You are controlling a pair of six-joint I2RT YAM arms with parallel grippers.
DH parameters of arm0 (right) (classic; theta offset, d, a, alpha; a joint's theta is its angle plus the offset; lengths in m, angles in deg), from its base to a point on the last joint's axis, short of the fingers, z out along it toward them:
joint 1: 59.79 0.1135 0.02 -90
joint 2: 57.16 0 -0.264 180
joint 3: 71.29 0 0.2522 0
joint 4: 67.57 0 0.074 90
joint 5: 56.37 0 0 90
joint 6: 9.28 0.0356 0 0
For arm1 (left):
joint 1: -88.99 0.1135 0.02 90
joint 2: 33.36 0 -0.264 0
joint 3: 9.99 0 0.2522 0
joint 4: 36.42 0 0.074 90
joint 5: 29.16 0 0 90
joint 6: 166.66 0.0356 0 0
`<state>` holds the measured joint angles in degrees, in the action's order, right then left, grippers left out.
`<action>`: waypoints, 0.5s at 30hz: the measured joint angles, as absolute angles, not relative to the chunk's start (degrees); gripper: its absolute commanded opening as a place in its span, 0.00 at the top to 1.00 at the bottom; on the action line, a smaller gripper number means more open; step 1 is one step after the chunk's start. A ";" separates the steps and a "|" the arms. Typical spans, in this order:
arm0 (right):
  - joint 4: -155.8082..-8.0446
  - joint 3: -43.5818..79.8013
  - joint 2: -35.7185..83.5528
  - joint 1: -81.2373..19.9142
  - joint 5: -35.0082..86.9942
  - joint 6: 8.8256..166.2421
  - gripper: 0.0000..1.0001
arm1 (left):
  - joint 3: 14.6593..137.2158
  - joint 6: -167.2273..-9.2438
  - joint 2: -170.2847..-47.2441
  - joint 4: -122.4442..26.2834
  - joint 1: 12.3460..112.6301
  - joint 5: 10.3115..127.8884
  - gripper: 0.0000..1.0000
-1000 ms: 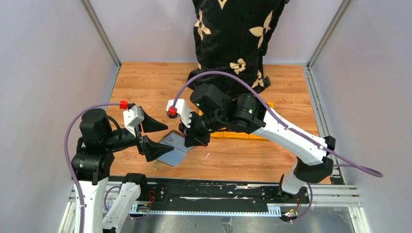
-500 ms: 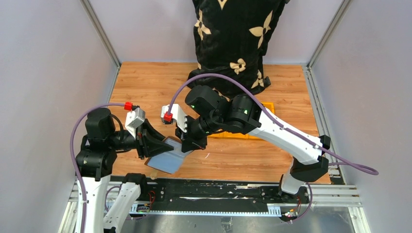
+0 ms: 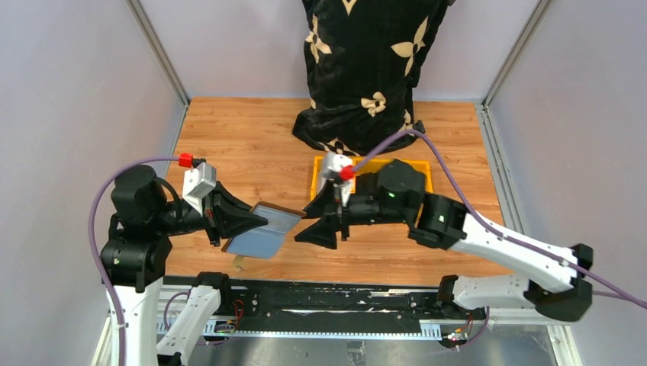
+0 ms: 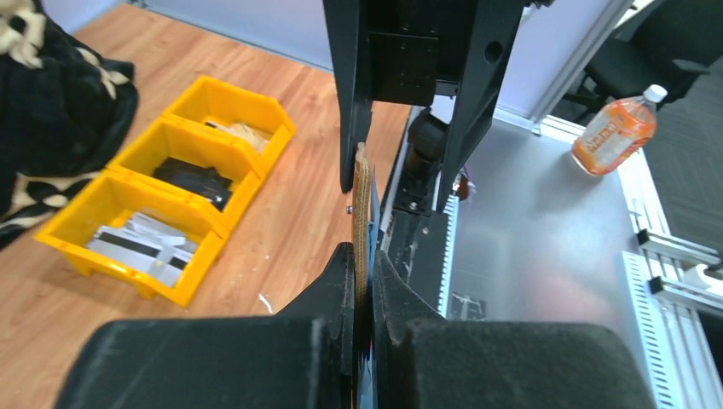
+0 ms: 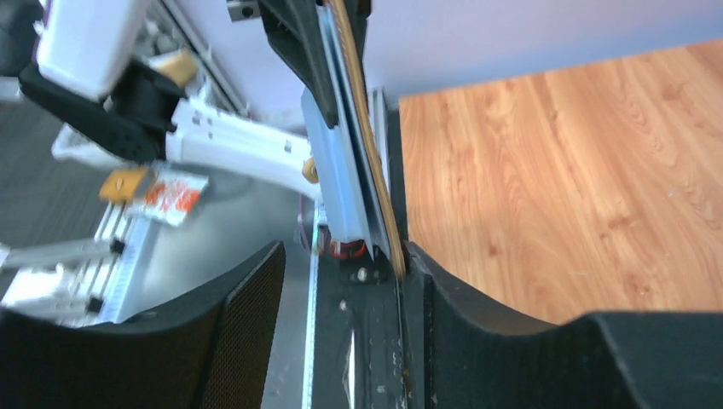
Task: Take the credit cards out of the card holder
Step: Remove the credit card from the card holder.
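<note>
Two changes since a second ago. The left gripper [image 3: 248, 221], wide open then, is now pinched tight on the card holder [image 3: 275, 230] and holds it tilted in the air over the table's [image 3: 229, 137] near edge. The right gripper [image 3: 311, 223] has let go: jaws apart, empty, just right of the holder.

Leathery card holder [image 3: 263, 232]; wood-grain table [image 3: 244, 137]

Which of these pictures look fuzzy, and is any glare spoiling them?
Right wrist view: off-table area smeared, wood table too. Left wrist view: left end effector clamping the card holder is soft, yellow bins crisp. Top view: even light, no glare.
</note>
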<state>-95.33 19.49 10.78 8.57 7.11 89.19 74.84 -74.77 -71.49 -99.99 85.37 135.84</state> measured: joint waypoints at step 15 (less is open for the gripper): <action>-49.47 -2.37 5.10 7.56 15.29 110.70 0.43 | 62.75 -112.47 -62.57 -63.33 85.37 125.83 1.00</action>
